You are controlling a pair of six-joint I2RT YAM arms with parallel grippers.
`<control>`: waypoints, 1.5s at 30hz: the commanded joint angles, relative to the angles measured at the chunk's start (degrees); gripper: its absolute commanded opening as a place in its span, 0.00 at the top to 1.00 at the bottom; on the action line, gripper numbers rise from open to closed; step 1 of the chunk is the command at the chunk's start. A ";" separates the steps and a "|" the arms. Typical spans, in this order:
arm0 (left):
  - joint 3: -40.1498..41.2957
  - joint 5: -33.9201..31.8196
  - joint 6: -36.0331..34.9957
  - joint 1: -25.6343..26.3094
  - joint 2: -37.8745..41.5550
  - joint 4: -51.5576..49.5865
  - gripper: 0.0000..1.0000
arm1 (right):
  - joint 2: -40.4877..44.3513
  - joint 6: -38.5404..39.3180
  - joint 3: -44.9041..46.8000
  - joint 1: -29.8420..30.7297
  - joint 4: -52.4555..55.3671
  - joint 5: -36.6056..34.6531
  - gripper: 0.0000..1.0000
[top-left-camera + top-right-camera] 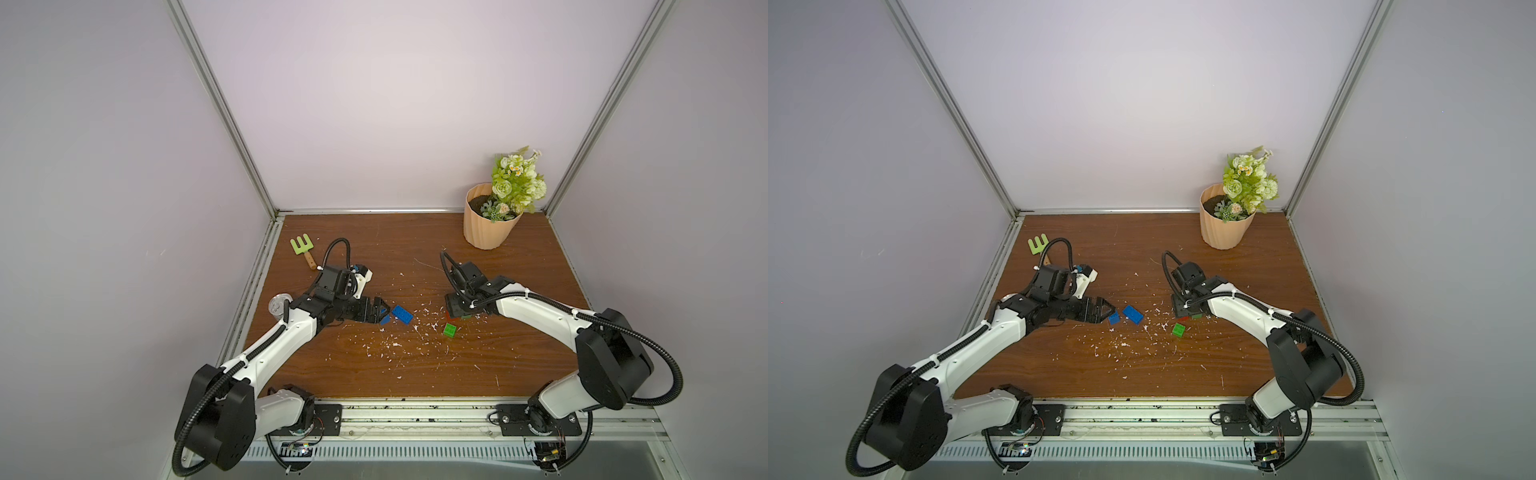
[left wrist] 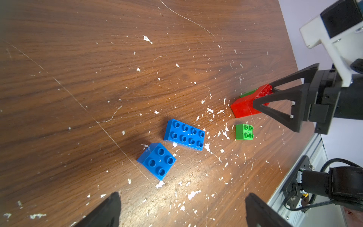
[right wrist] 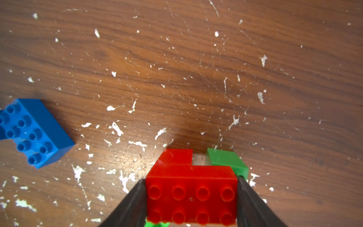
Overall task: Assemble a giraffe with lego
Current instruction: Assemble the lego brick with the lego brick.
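Left arm, right arm: white shell links, black joint housings w/ rounded caps. Black corrugated cable conduit along each, white zip ties. Bases on black plates. Right gripper: black triangular open-frame fingers (2 small silver screws near root). Left gripper black too; white cam mount at wrist.

Brown wood-grain tabletop, scratched, with white flecks scattered across mid-frame. A ribbed peach pot stands upright at upper right, holding pale green flowers. A green rake with a wooden handle lies at left. Below it, at the tabletop's left edge, is a round silver object.
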State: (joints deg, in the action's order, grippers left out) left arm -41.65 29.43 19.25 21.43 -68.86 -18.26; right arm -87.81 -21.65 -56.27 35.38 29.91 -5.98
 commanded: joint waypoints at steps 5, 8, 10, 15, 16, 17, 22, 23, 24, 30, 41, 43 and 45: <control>-0.10 -0.08 -0.17 0.61 -0.11 -1.34 0.00 | 0.87 0.32 0.03 -0.39 1.30 0.63 0.37; -0.11 -0.23 -0.20 0.63 -0.11 -1.42 0.00 | 1.01 -1.70 0.19 -0.40 1.97 0.62 0.38; -0.10 -0.24 -0.17 0.63 -0.12 -1.43 0.00 | 1.08 -2.93 0.45 -0.39 2.15 0.70 0.38; -0.12 -0.16 -0.14 0.63 -0.13 -1.42 0.00 | -0.53 -5.08 0.48 -0.34 3.76 -0.08 0.40; -0.11 -0.16 -0.14 0.63 -0.06 -1.43 0.00 | -0.92 -5.77 0.26 -0.34 4.28 -0.53 0.40; -0.10 -0.16 -0.15 0.63 -0.04 -1.43 0.01 | -1.05 -6.47 0.03 -0.33 4.67 -1.14 0.41; -0.05 -0.26 -0.09 0.63 0.42 -1.43 0.00 | -0.63 -8.23 0.23 -0.35 5.40 -1.81 0.41; -0.09 -0.24 -0.09 0.61 0.41 -1.43 0.00 | -1.01 -8.12 0.11 -0.31 5.82 -1.84 0.40; -0.10 -0.18 -0.08 0.63 0.32 -1.43 0.00 | -1.58 -7.89 -0.18 -0.34 6.23 -1.78 0.40; -0.08 -0.07 -0.14 0.63 0.63 -1.39 0.00 | -1.67 -8.45 -0.57 0.48 5.14 0.11 0.40; -0.10 0.06 -0.14 0.63 1.03 -1.24 0.00 | -3.53 -7.79 -2.09 2.86 4.65 1.34 0.40; -0.08 0.10 -0.11 0.64 0.88 -1.23 0.00 | -3.98 -7.71 -2.07 2.91 4.87 1.21 0.40; -0.06 0.19 -0.10 0.65 0.66 -1.28 0.00 | -4.70 -7.49 -2.02 2.90 5.47 0.48 0.40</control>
State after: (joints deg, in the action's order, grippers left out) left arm -41.65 29.32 19.25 21.43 -68.84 -18.26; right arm -90.08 -28.60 -58.22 37.54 31.57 -7.18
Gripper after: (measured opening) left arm 0.995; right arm 0.669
